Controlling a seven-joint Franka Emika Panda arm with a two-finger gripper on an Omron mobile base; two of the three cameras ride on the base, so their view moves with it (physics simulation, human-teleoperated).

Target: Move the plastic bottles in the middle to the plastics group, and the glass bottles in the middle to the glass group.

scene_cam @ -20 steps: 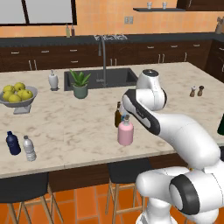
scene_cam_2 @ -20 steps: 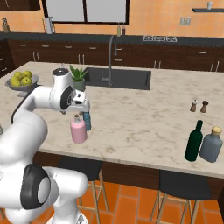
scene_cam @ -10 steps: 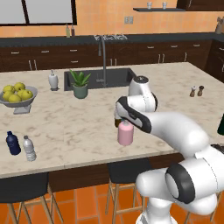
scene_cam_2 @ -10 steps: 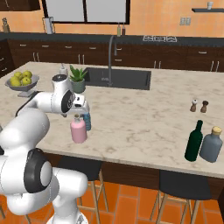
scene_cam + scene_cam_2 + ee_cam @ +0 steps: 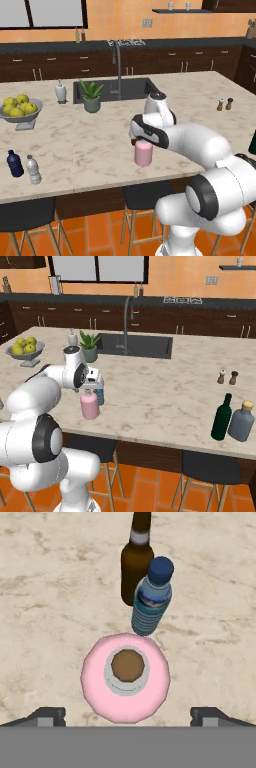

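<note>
The squat pink bottle (image 5: 125, 677) with its brown cap stands upright right under my hand. My gripper (image 5: 127, 716) is open wide, with one fingertip (image 5: 47, 716) on each side of the bottle and neither touching it. Just beyond the pink bottle stand the teal-blue plastic bottle (image 5: 151, 602) and the slim brown bottle (image 5: 136, 562), close together. From the base, the gripper (image 5: 138, 139) hovers just above the pink bottle (image 5: 143, 153) near the counter's front edge. The navy bottle (image 5: 15, 164) and clear bottle (image 5: 33, 170) stand at the front left. The dark green bottle (image 5: 221, 417) is at the front right.
A fruit bowl (image 5: 20, 115), a white soap dispenser (image 5: 60, 92) and a potted plant (image 5: 91, 97) stand at the back left beside the sink (image 5: 135, 346). Salt and pepper shakers (image 5: 227, 377) are at the right, and a grey bottle (image 5: 242, 421) stands next to the green one.
The hand has swung down and forward from above the counter to just over the pink bottle. The jaws stayed open, and the bottles have not moved.
</note>
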